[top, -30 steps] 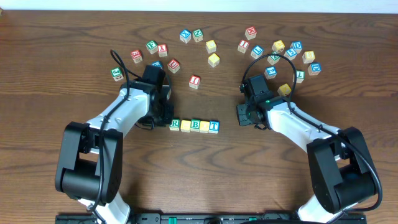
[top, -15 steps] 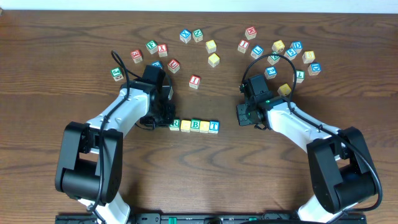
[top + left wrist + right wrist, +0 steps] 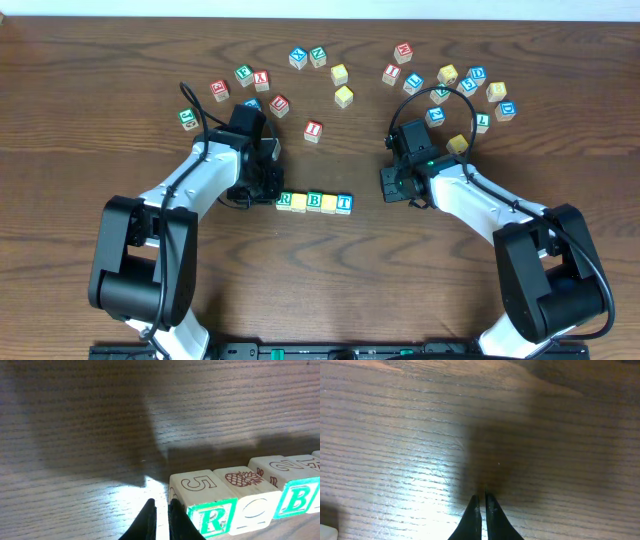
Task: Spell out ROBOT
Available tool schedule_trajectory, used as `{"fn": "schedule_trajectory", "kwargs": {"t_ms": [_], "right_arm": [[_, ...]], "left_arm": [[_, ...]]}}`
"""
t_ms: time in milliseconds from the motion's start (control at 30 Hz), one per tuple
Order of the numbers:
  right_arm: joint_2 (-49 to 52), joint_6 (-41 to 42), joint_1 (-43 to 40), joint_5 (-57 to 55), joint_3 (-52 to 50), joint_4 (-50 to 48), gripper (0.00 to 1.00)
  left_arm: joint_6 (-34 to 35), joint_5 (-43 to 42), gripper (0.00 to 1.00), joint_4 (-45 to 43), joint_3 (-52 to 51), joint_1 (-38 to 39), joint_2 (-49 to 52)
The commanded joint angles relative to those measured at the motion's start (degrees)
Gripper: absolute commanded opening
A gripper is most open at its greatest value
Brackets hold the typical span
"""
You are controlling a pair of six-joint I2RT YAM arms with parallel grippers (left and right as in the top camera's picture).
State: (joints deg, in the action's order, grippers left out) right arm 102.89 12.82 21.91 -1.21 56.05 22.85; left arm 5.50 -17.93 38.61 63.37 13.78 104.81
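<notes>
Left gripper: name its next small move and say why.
Probably back the left gripper away from the R block, off the row's end. Its fingers are shut and sit right beside that block's outer face, and the five blocks already lie in one tight line from R to the T block, so another push might skew it.

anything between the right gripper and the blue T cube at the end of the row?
No. The overhead view shows only bare table between the right gripper and the T cube; the two stand apart.
</notes>
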Motion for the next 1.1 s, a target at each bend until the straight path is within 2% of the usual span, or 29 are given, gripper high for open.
{"fn": "schedule_trajectory", "kwargs": {"t_ms": [0, 367, 833, 1067], "right_arm": [[0.4, 0.4, -0.3, 0.3, 0.5, -0.1, 0.01], [0.4, 0.4, -0.3, 0.3, 0.5, -0.1, 0.01], [0.4, 0.4, -0.3, 0.3, 0.5, -0.1, 0.01], [0.4, 0.4, -0.3, 0.3, 0.5, -0.1, 0.01]], "left_arm": [[-1.3, -1.0, 0.10, 0.2, -0.3, 0.1, -0.4], [-1.4, -0.8, 0.10, -0.4, -0.3, 0.1, -0.4], [1.5, 16.7, 0.10, -3.0, -0.3, 0.0, -0.4], [2.7, 17.6, 0.10, 0.6, -0.3, 0.0, -0.4]]}}
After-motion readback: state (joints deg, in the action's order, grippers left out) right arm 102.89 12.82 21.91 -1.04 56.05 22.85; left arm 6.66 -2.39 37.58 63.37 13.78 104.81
